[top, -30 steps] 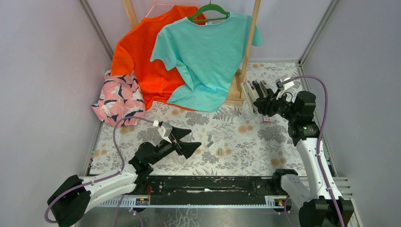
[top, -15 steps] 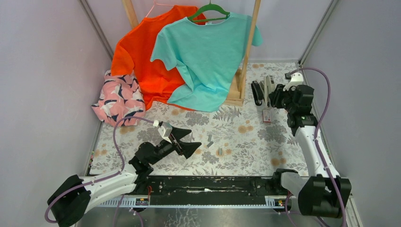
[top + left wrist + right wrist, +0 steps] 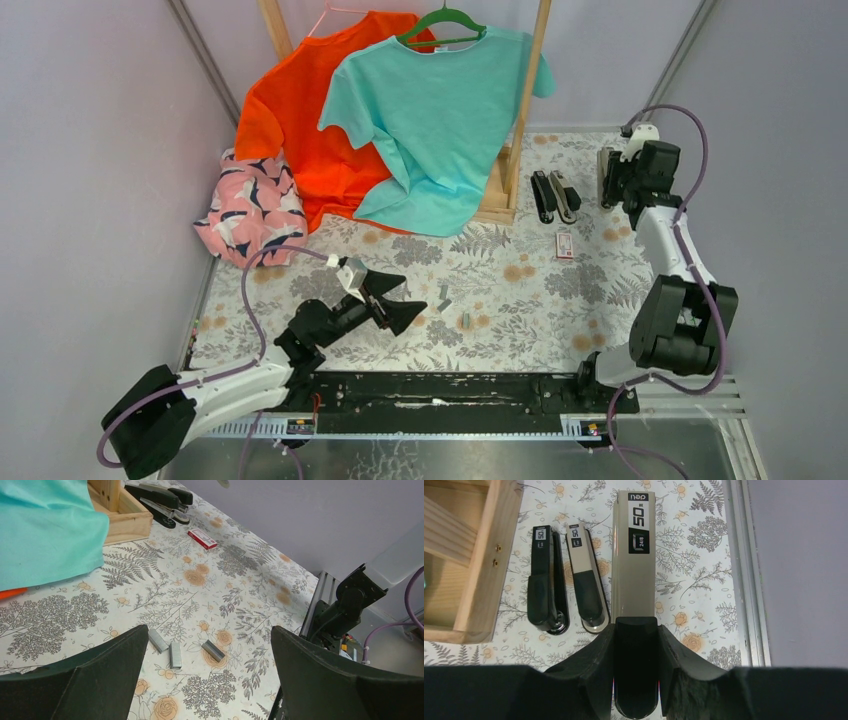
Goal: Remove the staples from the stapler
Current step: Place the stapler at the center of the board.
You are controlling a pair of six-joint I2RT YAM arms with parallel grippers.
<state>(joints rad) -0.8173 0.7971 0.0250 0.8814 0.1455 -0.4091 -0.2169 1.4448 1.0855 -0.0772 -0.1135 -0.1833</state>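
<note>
**Right gripper (image 3: 636,630) grips the beige stapler (image 3: 633,565) by its front end, far right corner.**
Three staples (image 3: 175,655) lie loose mid-table below the left gripper (image 3: 209,632), whose fingers are wide and empty. Likely next: set this stapler down and let go of it; I cannot tell if it is loaded. Two other staplers (image 3: 544,595) lie just left by the rack (image 3: 484,555), and a box (image 3: 565,245) sits nearer.

Teal shirt (image 3: 430,120), orange shirt (image 3: 290,125)

The front end of the tan stapler (image 3: 633,555) is between the jaws of the right gripper (image 3: 636,630); its underside does not show.
</note>
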